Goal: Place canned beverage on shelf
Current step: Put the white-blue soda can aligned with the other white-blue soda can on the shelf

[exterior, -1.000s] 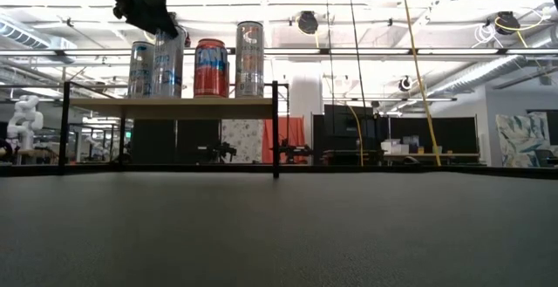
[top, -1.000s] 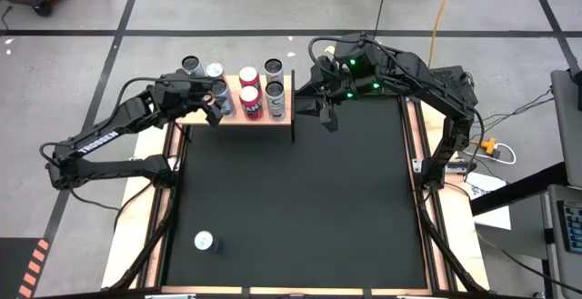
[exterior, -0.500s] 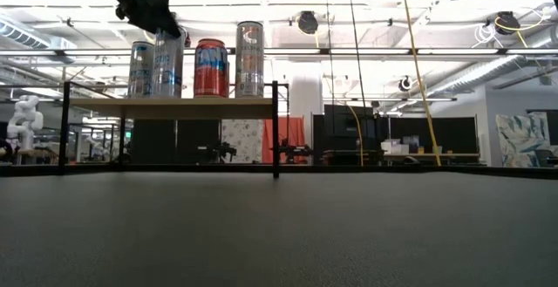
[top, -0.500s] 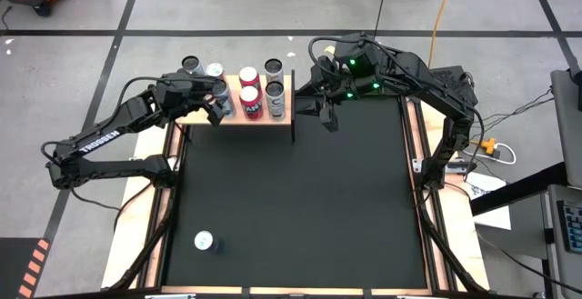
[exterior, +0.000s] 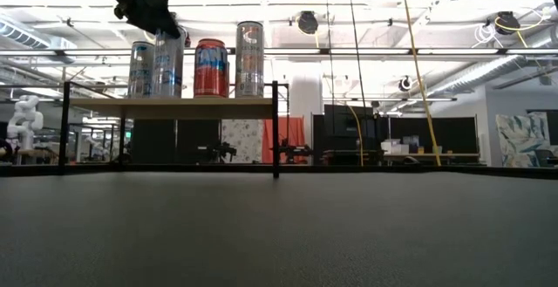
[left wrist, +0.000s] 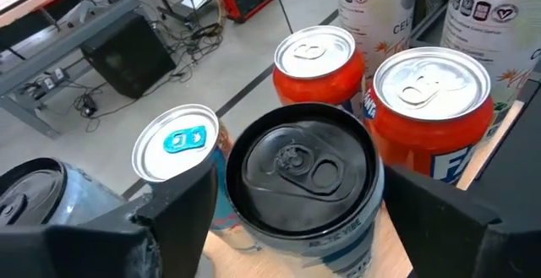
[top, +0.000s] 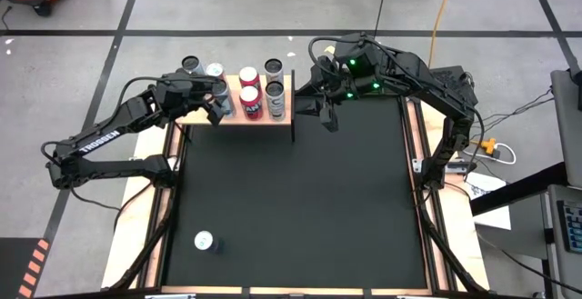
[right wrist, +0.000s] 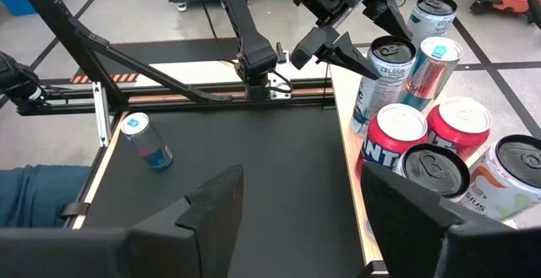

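While its 2 fingers stand one on each side of a dark-topped can, the left hand sits over the front left part of the shelf. From the left wrist view the fingers flank the can closely, but I cannot tell whether they press on it or have let go. The can stands upright on the pale wood board.

Just beyond the hand, 2 red cans stand side by side, touching or nearly so, and past them 2 tall white cans close the far end of the shelf. To the hand's other side stand a slim can with a blue tab and, near it, a grey can. In all, 7 cans show on the board from above.

Across the shelf's black end post, the right hand hangs beside the board with its fingers spread wide apart and nothing between them.

Well apart from both hands, at the near left corner of the desk, 1 small blue can stands alone on the black mat.
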### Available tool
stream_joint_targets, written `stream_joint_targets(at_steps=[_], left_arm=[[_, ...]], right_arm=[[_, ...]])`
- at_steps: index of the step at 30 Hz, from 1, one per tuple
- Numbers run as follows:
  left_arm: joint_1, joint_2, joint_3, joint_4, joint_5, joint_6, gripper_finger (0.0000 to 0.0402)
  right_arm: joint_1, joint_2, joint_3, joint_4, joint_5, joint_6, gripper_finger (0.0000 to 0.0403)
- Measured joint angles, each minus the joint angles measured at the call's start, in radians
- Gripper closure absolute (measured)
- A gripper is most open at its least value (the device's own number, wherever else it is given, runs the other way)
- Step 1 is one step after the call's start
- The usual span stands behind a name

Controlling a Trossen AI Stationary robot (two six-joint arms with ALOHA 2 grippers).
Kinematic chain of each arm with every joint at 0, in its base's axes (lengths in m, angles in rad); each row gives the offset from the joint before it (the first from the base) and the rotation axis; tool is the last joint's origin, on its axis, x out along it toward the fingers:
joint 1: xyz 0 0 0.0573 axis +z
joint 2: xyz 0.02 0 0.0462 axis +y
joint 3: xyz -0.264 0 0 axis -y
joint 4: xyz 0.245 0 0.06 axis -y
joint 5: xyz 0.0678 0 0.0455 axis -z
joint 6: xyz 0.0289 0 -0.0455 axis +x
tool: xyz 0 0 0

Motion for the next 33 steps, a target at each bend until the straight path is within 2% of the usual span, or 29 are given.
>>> stream_joint_targets(at_steps=[10,21,27,33], left_arm=[[0.000,-0.001,0.000,-0.011,-0.004,-0.007,0.0140],[0.000,-0.049,0.001,-0.076,-0.051,-0.106,0.0145],[0.001,-0.093,0.000,-0.162,-0.160,-0.136,0.0146],[0.000,-0.108,0.000,-0.186,-0.183,-0.160,0.0146]], right_arm=[[0.000,0.000,0.000,0.000,0.000,0.000,0.0183],[0.000,0.000,0.000,-0.001,0.000,-0.010,0.0183],[0.000,0.000,0.000,-0.032,0.000,-0.036,0.0183],[0.000,0.000,0.000,-0.052,0.000,-0.046,0.0184]])
